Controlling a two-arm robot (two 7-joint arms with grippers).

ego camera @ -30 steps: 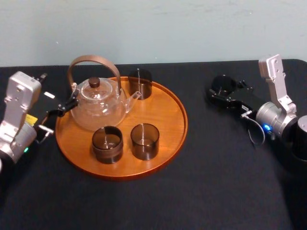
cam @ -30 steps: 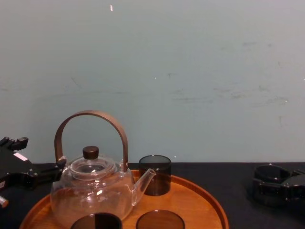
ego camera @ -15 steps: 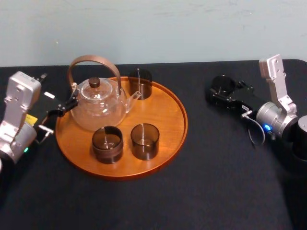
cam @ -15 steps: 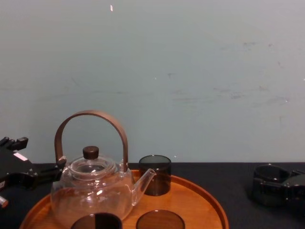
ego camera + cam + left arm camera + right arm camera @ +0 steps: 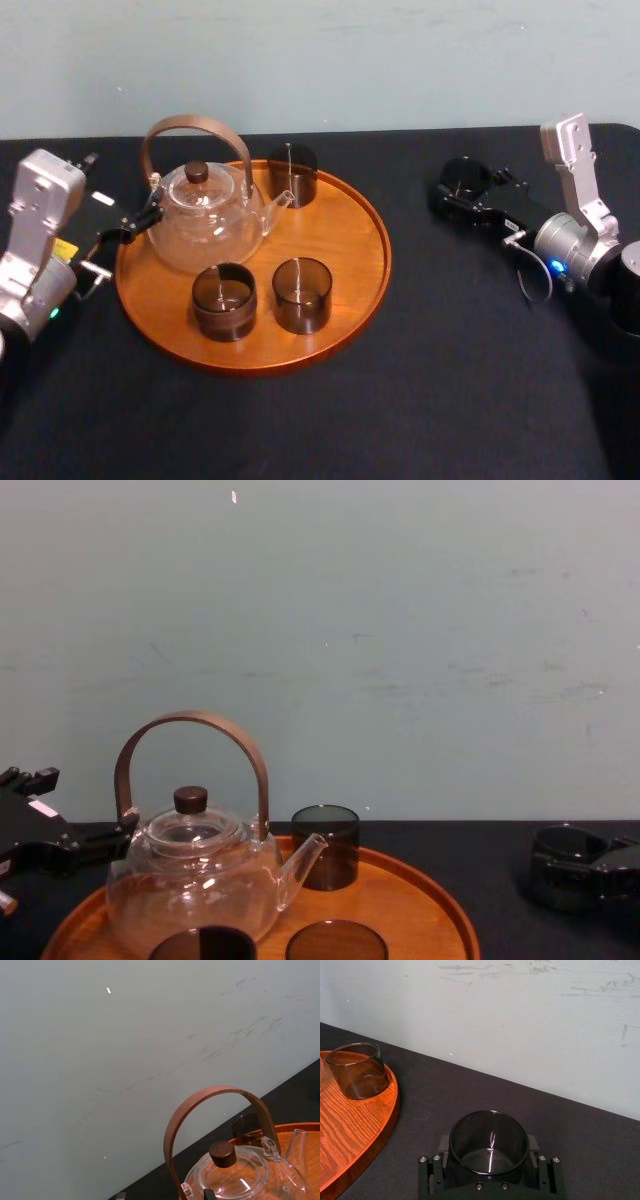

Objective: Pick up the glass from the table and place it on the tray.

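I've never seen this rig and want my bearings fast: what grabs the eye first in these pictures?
The round orange-brown tray left of centre on the black table stands out, carrying a glass teapot with an arched brown handle and three dark glasses. To its right, the right gripper sits around a fourth dark glass on the table; the left gripper rests by the tray's left rim.

The jaws hide the lower wall of the glass [image 5: 488, 1141].
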